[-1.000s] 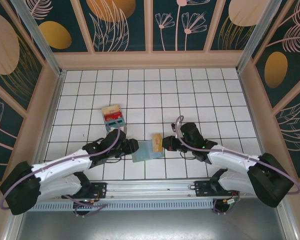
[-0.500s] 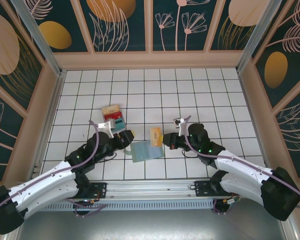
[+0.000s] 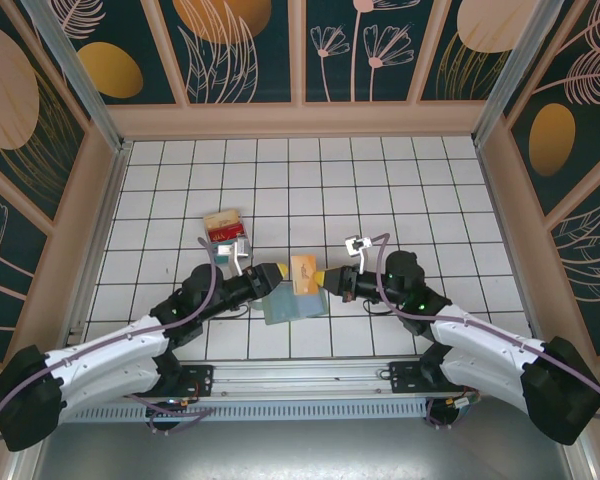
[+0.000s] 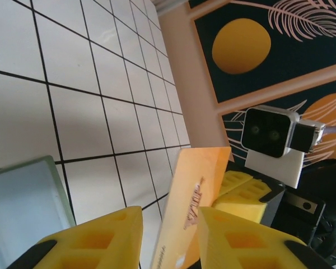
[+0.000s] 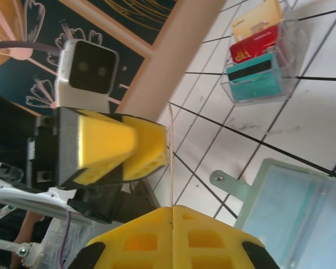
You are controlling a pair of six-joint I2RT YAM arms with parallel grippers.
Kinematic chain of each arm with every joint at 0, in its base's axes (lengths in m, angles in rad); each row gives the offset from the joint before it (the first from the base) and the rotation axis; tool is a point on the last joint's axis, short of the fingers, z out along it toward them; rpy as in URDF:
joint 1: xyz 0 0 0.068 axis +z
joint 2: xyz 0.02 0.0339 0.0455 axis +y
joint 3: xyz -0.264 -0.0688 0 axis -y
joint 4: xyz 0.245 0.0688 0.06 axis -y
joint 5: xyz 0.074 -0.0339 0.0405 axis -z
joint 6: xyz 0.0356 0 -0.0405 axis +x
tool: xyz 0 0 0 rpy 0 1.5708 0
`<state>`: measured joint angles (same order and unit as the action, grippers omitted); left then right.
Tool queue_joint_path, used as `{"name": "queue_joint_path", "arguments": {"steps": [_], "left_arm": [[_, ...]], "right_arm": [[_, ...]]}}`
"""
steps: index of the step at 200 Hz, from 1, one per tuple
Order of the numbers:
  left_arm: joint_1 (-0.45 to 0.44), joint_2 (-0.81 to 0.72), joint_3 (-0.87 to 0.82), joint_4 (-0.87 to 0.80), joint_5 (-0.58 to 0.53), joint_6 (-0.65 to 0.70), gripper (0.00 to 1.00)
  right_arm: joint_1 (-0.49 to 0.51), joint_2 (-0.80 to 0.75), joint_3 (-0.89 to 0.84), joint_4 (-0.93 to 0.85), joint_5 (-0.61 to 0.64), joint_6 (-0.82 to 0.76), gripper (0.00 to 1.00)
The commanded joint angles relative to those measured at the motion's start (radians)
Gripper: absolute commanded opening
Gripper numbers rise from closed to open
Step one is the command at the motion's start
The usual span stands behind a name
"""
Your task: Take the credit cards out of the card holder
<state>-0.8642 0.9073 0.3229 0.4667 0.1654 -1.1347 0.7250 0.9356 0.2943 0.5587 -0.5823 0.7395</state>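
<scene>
My right gripper (image 3: 325, 279) (image 5: 172, 208) is shut on a pale orange credit card (image 3: 302, 273) and holds it on edge above the table. In the right wrist view the credit card (image 5: 171, 159) is a thin upright line. My left gripper (image 3: 273, 274) (image 4: 171, 213) is open, its yellow fingers (image 4: 101, 238) just short of the credit card, without closing on it. The grey-green card holder (image 3: 290, 303) (image 4: 19, 193) (image 5: 294, 216) lies open and flat on the tiles below both grippers.
A clear box (image 3: 228, 232) (image 5: 260, 59) with tan, red and teal cards stands on the tiles behind the left arm. The tiled floor is ringed by dark patterned walls in tan frames (image 3: 300, 120). The right wrist camera block (image 4: 269, 134) faces my left gripper closely.
The right gripper has lifted the card off the holder and carried it slightly left. The left gripper left the holder's edge, rose and moved right up to the card.
</scene>
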Motion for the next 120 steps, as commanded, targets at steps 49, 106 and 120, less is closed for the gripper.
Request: {"name": "queue_joint_path", "arguments": {"steps": [49,106,120], "left_arm": [[-0.004,0.037,0.002,0.138,0.113,-0.005,0.27],[-0.004,0.044,0.001,0.167,0.158,-0.004,0.13],[-0.003,0.041,0.001,0.165,0.16,-0.002,0.03]], "right_arm": [[-0.026,0.028,-0.006,0.166,-0.099,0.062,0.0],[-0.034,0.059,-0.001,0.203,-0.122,0.077,0.0],[-0.038,0.063,-0.001,0.2,-0.12,0.078,0.0]]}}
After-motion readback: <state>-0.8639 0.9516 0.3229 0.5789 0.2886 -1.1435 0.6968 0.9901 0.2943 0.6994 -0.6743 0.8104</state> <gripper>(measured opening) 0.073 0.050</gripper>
